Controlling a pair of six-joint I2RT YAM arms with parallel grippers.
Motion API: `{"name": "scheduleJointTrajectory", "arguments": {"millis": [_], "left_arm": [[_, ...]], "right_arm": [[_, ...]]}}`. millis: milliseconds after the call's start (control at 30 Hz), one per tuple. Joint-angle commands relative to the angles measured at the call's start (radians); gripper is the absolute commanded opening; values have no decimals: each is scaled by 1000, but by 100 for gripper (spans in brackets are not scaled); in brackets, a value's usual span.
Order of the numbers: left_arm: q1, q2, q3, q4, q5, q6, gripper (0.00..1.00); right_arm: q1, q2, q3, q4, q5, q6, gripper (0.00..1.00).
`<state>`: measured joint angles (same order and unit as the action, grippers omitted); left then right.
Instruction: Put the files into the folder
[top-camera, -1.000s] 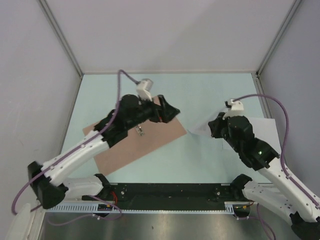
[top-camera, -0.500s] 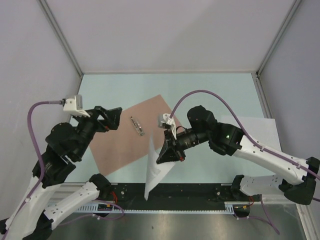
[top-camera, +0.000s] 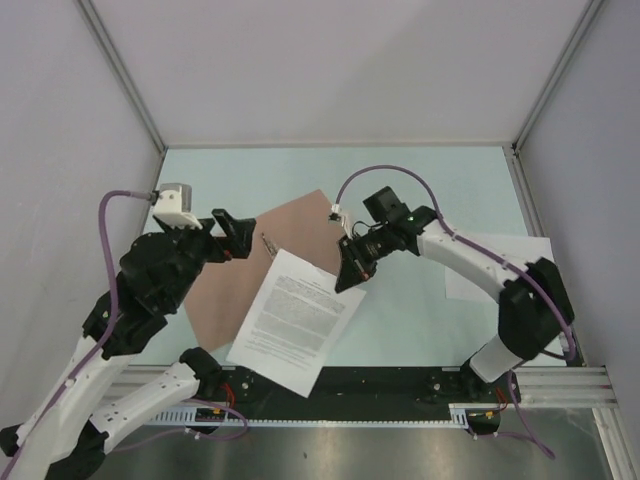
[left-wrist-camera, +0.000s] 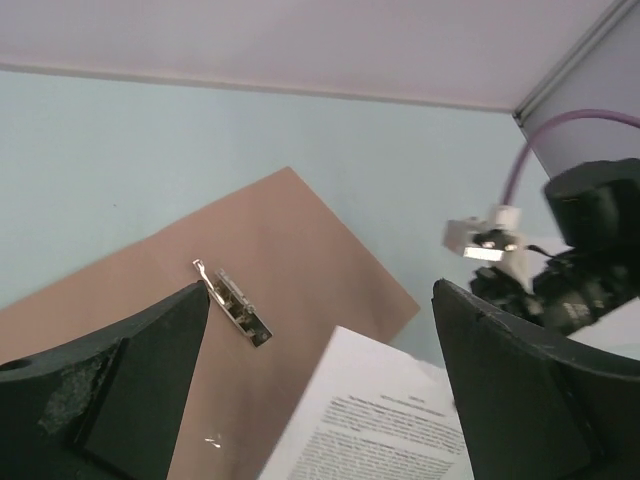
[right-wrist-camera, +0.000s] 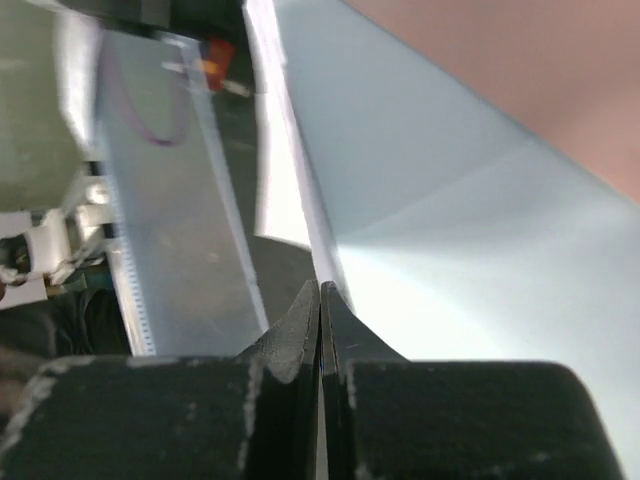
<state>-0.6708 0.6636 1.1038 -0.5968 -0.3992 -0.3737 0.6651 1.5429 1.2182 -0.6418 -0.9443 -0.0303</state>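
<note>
At table centre: right gripper (top-camera: 347, 275) clamped shut on far right corner of printed sheet (top-camera: 290, 325), overlapping near edge of salmon folder (top-camera: 295, 225). Left gripper (top-camera: 238, 238) wide open, empty, over folder's left side. Plain sheet (top-camera: 465, 285) at right.

Folder (top-camera: 300, 225) partly under printed sheet (top-camera: 295, 320), print too small to read

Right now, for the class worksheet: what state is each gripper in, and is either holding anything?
Left gripper: open, holding nothing.
Right gripper: shut on the printed sheet, pinching its edge.
</note>
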Motion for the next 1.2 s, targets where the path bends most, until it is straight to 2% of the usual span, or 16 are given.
{"name": "scheduleJointTrajectory", "arguments": {"millis": [0, 167, 367, 400, 500, 600, 667, 800, 833, 933, 1067, 1167], "left_arm": [[8, 94, -18, 61, 132, 9, 100], [8, 177, -117, 159, 269, -28, 100], [8, 365, -286, 365, 494, -160, 100], [7, 395, -306, 447, 522, -180, 99], [5, 534, -340, 546, 528, -214, 97], [5, 664, -346, 597, 508, -244, 96], [4, 724, -355, 647, 507, -270, 95], [-16, 832, -372, 678, 470, -329, 93], [-18, 856, -387, 686, 470, -338, 93], [-30, 886, -415, 707, 456, -367, 93], [-29, 918, -447, 738, 456, -415, 93], [-32, 941, -476, 772, 470, -450, 93]], "right_arm": [[-58, 132, -3, -128, 232, -128, 0], [-113, 212, 61, -64, 527, -178, 0], [-122, 302, 170, -39, 690, -345, 0], [-124, 321, 185, -36, 688, -356, 0], [-130, 384, 219, -30, 658, -353, 0], [-157, 424, 225, -9, 543, -289, 2], [-193, 442, 225, 24, 477, -217, 6], [-234, 468, 218, 73, 378, -111, 18], [-243, 468, 204, 97, 362, -93, 28], [-289, 451, 162, 155, 302, 2, 45], [-344, 427, 25, 267, 181, 131, 51], [-352, 370, -104, 373, 171, 225, 55]]}}
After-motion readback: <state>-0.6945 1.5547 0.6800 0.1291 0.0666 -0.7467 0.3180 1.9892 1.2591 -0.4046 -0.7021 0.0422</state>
